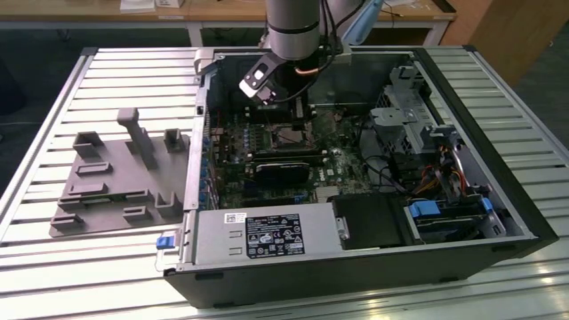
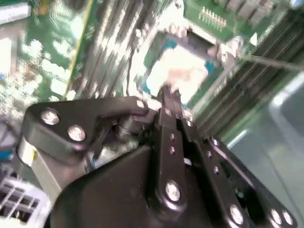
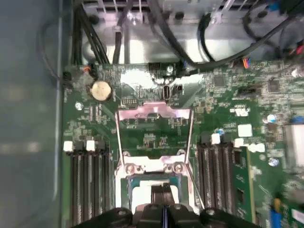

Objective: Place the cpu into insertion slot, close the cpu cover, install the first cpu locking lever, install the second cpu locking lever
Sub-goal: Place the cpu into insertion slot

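Open PC case [image 1: 498,200] lies on its side on slatted tabletop [image 1: 106,73], motherboard [image 1: 233,180] facing up. Arm comes down from above; claw [image 1: 300,124] sits inside the case right over the cpu socket [image 1: 289,137]. In both wrist views the claw fingers [image 3: 159,192] are pressed together w/ nothing visible between them, so closed, tips just above the socket middle. cpu [image 2: 185,71] reads as a pale square lying flat in the socket, directly under the claw [image 2: 166,91] tip; touching or not, can't tell. cpu cover [image 3: 154,113] is flipped open, silvery frame tilted back from the socket w/ board showing through its window. Thin lever rod [image 2: 266,61] sticks out from a socket corner, not latched. RAM slots [image 3: 85,180] flank the socket on both sides. Black graphics card [image 1: 284,172] is near the socket, power supply [image 1: 266,237] beyond it at the case edge. Gray fixture [image 1: 116,180] is on the tabletop at the exterior view's left.
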